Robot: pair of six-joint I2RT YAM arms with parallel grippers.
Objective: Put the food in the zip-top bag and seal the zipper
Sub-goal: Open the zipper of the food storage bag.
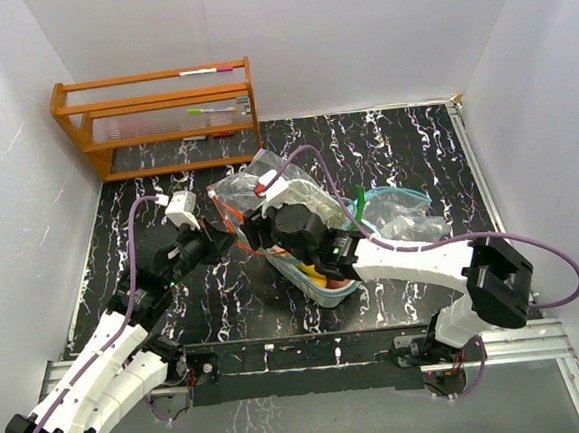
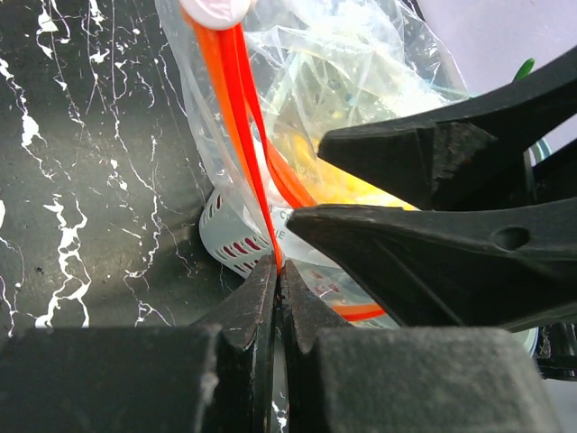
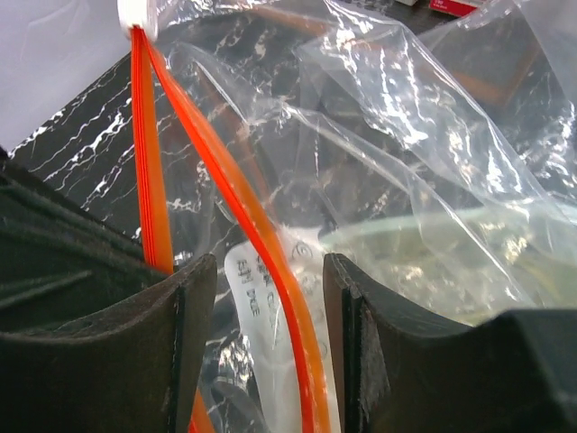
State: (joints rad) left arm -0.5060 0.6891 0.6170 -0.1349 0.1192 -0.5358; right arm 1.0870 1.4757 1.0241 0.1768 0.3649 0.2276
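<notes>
Top view: I see the bag crumpled at frame centre, held up off the table, over the upper end of the basket. The left gripper meets the bag's left edge and the right gripper sits just beside it. The pepper stands right of centre, and a rack is at upper left.

Left wrist: my left gripper is pinched tight on the orange zipper, which runs up to the slider. Yellow food shows through the plastic; whether it is inside I cannot tell.

Right wrist: the right gripper has its jaws apart, one zipper strip running between them.
</notes>
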